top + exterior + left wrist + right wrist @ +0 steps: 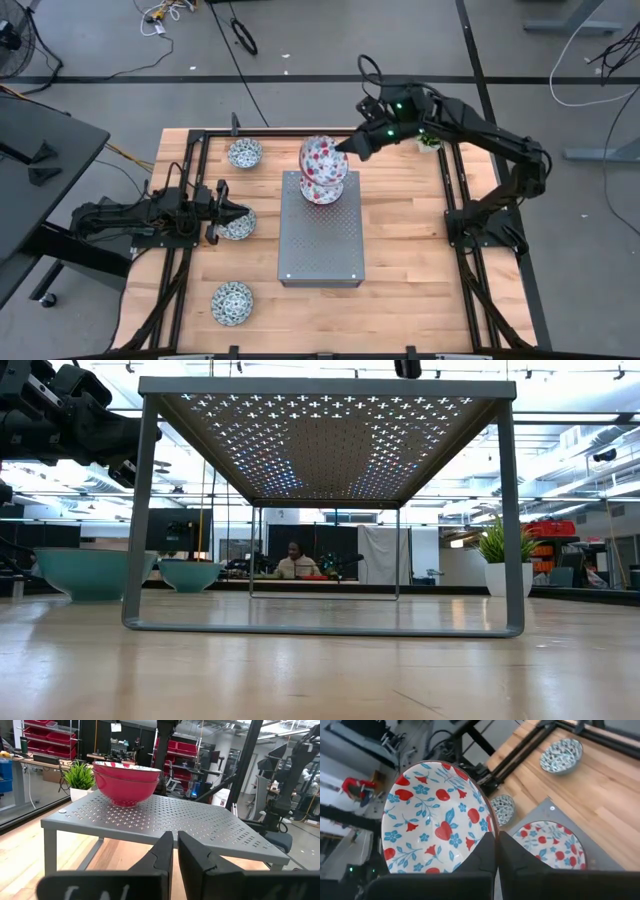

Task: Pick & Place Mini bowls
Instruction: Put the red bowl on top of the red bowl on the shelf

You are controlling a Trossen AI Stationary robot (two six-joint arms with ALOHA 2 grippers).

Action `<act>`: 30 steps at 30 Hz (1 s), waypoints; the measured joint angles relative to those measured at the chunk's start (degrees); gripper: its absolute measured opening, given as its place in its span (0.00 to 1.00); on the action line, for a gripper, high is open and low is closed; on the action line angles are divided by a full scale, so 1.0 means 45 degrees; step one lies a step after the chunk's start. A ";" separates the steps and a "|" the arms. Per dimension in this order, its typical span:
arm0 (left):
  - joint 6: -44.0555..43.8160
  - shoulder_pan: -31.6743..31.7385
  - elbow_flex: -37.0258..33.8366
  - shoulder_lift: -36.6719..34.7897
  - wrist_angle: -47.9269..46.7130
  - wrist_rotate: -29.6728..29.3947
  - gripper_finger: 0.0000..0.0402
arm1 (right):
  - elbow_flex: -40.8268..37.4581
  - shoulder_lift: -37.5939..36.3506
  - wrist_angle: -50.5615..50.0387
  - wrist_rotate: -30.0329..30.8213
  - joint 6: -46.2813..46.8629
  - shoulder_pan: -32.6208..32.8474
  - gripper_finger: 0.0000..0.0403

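Floor: you worked over grey concrete (90, 45) crossed by dark strips and loose cables (165, 12).
Furniture: you had red storage shelving (47, 737) behind and a seated person (294, 563) at a far desk.
Light: ceiling lights (560, 410) shone overhead.

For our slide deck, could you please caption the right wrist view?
Right claw holds a red floral bowl by its rim above a matching bowl on the grey stand.

A robotics lab or workshop is shown: red storage bins (42, 730) are shelved behind the wooden table (400, 290), cables (160, 14) lie beyond it, and a person (295, 563) is seated there.
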 joint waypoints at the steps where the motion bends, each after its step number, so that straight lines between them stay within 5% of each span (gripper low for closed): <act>1: -0.0002 -0.0002 0.0003 0.0000 0.0000 0.0000 0.08 | 0.0069 0.0141 -0.0039 -0.0084 0.0207 -0.0105 0.00; 11: -0.0009 -0.0004 0.0000 0.0000 0.0000 0.0000 0.08 | 0.0380 0.1271 -0.0085 -0.0410 0.1455 -0.0644 0.00; 30: -0.0011 -0.0005 0.0000 -0.0004 0.0000 0.0000 0.08 | 0.0380 0.1533 -0.0935 -0.0404 0.0481 -0.1021 0.00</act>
